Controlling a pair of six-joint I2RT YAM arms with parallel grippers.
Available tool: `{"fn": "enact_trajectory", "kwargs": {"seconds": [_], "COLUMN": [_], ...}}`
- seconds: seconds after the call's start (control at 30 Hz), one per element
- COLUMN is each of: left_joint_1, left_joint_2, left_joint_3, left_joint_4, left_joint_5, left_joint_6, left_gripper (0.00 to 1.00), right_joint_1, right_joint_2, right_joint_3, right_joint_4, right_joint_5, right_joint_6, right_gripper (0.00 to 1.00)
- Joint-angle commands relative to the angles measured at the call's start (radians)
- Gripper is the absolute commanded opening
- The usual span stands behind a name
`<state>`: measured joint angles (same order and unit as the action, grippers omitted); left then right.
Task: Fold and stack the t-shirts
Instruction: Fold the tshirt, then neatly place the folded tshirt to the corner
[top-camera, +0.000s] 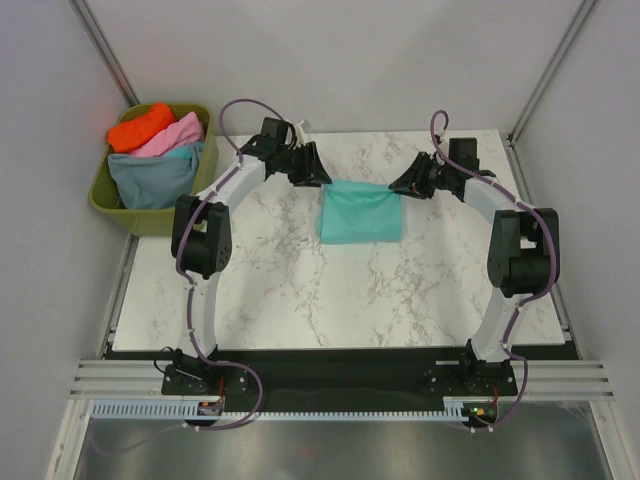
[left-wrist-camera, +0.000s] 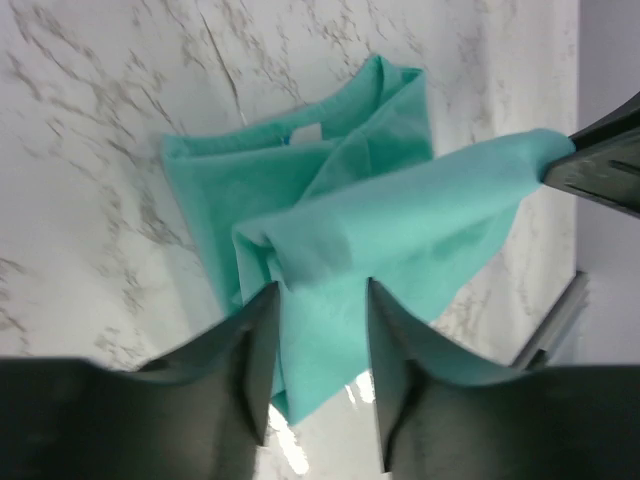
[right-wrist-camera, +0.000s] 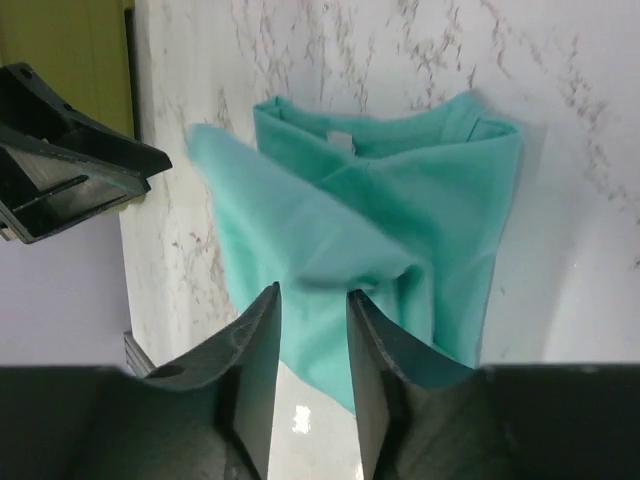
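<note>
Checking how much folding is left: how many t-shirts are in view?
5: a teal-green t-shirt on the table; orange, pink, light teal and blue-grey in the tub. More may be hidden underneath.

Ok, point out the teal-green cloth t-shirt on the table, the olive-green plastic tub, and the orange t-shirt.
Teal-green cloth t-shirt (top-camera: 360, 215): top view, middle of folded cloth.
Olive-green plastic tub (top-camera: 103, 190): top view, left rim.
Orange t-shirt (top-camera: 140, 126): top view, middle of the bundle.

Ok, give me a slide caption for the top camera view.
Both arms fold the teal-green t-shirt on the marble table; more t-shirts wait in the olive tub.
</note>
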<state>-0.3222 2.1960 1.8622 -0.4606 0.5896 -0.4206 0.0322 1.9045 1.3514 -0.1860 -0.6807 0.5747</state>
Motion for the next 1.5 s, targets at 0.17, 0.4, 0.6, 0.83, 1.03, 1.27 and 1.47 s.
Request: {"fn": "enact_trajectory", "kwargs": {"seconds": [0.17,0.4,0.6,0.83,1.03,1.27,1.47], "left_joint_1": [-0.002,0.014,0.000,-0.058,-0.092,-0.106,-0.106], "left_joint_2": [-0.005,-0.108,-0.122,-0.048,0.045,0.099,0.108], "left_joint_3": [0.132,-0.055,-0.127,-0.103,-0.054,-0.063,-0.064], "left_joint_4": [0.011,-0.015,0.026,0.048,0.071,0.071,0.073], "left_joint_5": [-0.157,-0.036,0.169,0.208,0.205,0.180,0.170], "left_joint_6": [0.098,0.083,0.023,-0.001,-0.021,-0.032,-0.038], "left_gripper": [0.74,0.75,0.71,0.71,0.71,0.71,0.71], "right_joint_1": [-0.008,-0.060,-0.095,-0.103,-0.103,-0.094,-0.063], "right_joint_2": [0.005,-0.015,0.080,0.214,0.246,0.254,0.275], "right_joint_3": [0.118,0.014,-0.012,0.064,0.049,0.000,-0.009], "right_joint_4": [0.043,-0.036,-0.056,-0.055,-0.049,-0.036,-0.023], "right_joint_5": [0.006,-0.054,-0.118,-0.203,-0.246,-0.283,-0.301], "right_joint_6": [-0.082,-0.177,-0.203,-0.187,-0.174,-0.154,-0.133], "right_gripper": [0.72,0.72,0.71,0.71,0.70,0.70,0.69]}}
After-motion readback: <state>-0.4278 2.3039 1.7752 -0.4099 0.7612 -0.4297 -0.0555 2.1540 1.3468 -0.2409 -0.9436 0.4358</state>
